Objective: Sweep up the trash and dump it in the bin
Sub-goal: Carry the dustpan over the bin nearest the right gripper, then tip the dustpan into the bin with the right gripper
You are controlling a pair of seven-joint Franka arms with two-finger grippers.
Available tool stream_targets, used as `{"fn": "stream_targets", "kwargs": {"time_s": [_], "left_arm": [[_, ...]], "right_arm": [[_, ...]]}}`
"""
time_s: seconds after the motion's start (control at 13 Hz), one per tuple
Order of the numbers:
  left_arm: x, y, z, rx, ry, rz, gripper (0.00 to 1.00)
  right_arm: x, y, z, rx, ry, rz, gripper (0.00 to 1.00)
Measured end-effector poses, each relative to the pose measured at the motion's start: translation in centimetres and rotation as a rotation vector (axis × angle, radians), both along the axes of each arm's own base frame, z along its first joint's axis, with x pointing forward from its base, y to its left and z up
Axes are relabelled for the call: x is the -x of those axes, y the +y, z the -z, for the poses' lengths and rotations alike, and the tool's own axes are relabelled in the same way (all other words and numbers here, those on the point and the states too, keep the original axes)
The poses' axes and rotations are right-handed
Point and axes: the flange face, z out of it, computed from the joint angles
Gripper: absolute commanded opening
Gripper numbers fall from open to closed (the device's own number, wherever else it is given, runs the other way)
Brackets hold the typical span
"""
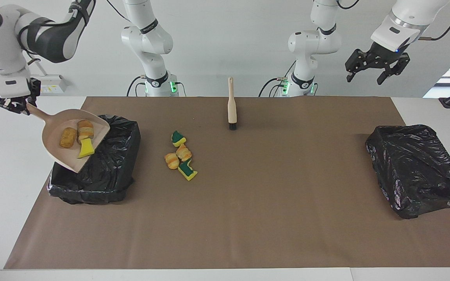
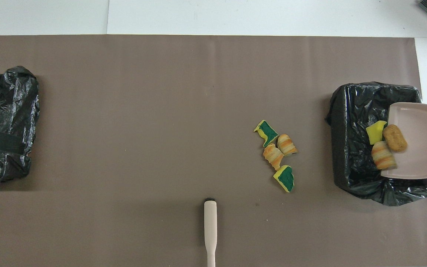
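Dump step in progress, partway through the task. Right pincer (image 1: pixel 15 104) pinching the handle of the beige dustpan (image 1: pixel 63 150), held tilted over the black-lined bin (image 1: pixel 109 183) at the right arm's end of the surface, open lip down toward the bin's inside. Three trash pieces in the pan, at its lower lip: a brown bread lump (image 1: pixel 68 137), a striped orange-tan roll (image 1: pixel 85 129) and a yellow sponge scrap (image 1: pixel 86 148); in the overhead view all three at or overhanging the lip, above the bin liner, none seen lying in the bin yet. Judgement: first load close to sliding out, not yet dumped. Four more pieces unswept on the brown paper, in a tight cluster between that bin and the brush: a green-and-yellow sponge scrap (image 1: pixel 178 138), two striped rolls (image 1: pixel 184 152) (image 1: pixel 172 160) touching each other, and a second green-and-yellow scrap (image 1: pixel 187 170) farthest from the robots. Beige brush (image 1: pixel 231 105) flat on the surface near the robots' edge, at the middle, bristles pointing away from the robots, unheld. Left pincer (image 1: pixel 376 70) spread and empty, raised in the air near the left arm's end, waiting. Second black-lined bin (image 1: pixel 418 171) at that end, nothing visible in it. Left to do, by estimate: finish tipping, sweep the cluster of four into the pan, dump again.
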Motion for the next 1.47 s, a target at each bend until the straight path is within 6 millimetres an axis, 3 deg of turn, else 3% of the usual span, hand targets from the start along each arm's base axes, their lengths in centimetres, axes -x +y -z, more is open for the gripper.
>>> {"fn": "stream_targets", "kwargs": {"time_s": [0.23,0.39,0.62,0.77,0.93,1.16,1.47], "left_arm": [[0.1,1.3,-0.3,0.002,-0.005,-0.021,1.00],[0.1,2.1,-0.4,0.006,-0.006,-0.027,1.00],[0.0,2.6,-0.3,0.010,-0.005,-0.028,1.00],[0.1,2.3,-0.3,0.010,-0.004,-0.014,1.00],[0.0,2.0,-0.2,0.012,0.002,0.023,1.00],[-0.6,1.8,0.9,0.009,0.033,0.041,1.00],[-1.5,1.3,0.7,0.007,0.038,0.048,1.00]], "right_arm": [[0.1,-0.3,-0.4,0.064,0.016,-0.020,0.00],[0.4,-0.4,-1.7,0.079,0.015,-0.017,0.00],[1.7,1.2,-7.6,0.084,-0.003,-0.013,0.00],[2.1,5.2,-10.4,0.034,-0.051,-0.056,0.00],[1.6,10.4,-11.0,0.002,-0.075,-0.120,0.00],[1.2,18.6,-10.1,-0.065,-0.160,-0.009,0.00],[2.2,28.3,-8.0,-0.201,-0.308,0.394,0.00]]}}
